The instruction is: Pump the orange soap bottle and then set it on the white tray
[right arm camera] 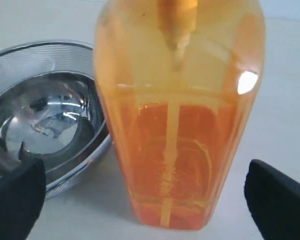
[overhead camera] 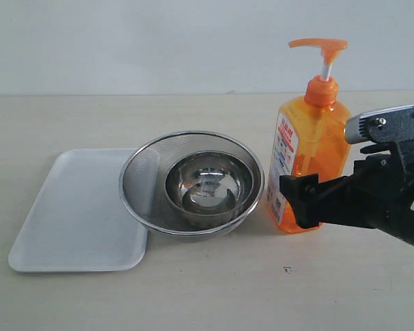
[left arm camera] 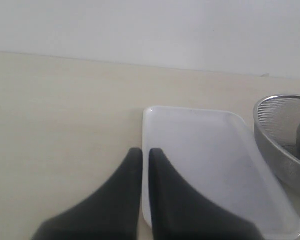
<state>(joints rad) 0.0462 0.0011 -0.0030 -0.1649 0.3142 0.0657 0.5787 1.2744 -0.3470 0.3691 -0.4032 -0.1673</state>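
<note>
The orange soap bottle (overhead camera: 307, 155) stands upright on the table, just right of the strainer, with its pump head raised. In the right wrist view the orange soap bottle (right arm camera: 180, 125) fills the middle. My right gripper (right arm camera: 147, 205) is open, one black finger on each side of the bottle's lower body, with a gap at both sides. In the exterior view the right gripper (overhead camera: 310, 196) comes in from the right at the bottle's lower body. The white tray (overhead camera: 76, 214) lies flat at the left. My left gripper (left arm camera: 145, 152) is shut and empty short of the white tray (left arm camera: 205, 160).
A round steel mesh strainer (overhead camera: 141, 172) holding a steel bowl (overhead camera: 208, 186) sits between tray and bottle, its rim overlapping the tray's right edge. The strainer (right arm camera: 75, 175) lies close beside the bottle's base. A pale wall backs the table.
</note>
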